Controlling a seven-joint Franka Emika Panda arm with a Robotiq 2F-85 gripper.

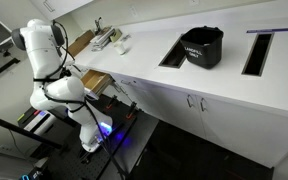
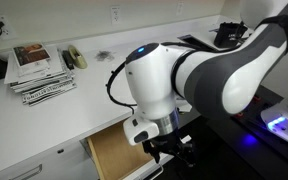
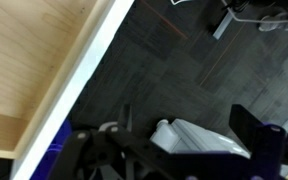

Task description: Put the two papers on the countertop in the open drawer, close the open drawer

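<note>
My one gripper (image 2: 167, 150) hangs low at the bottom centre of an exterior view, just right of the one open drawer (image 2: 109, 152); it is wide open. One white folded thing (image 3: 194, 135) sits by it at the bottom of the wrist view. The papers (image 2: 39, 72) lie stacked at upper left on the countertop (image 2: 94, 85), their number unclear. The two dark cut-outs (image 1: 256, 52) sit at upper right, with one black bin (image 1: 201, 47) beside the nearer.
</note>
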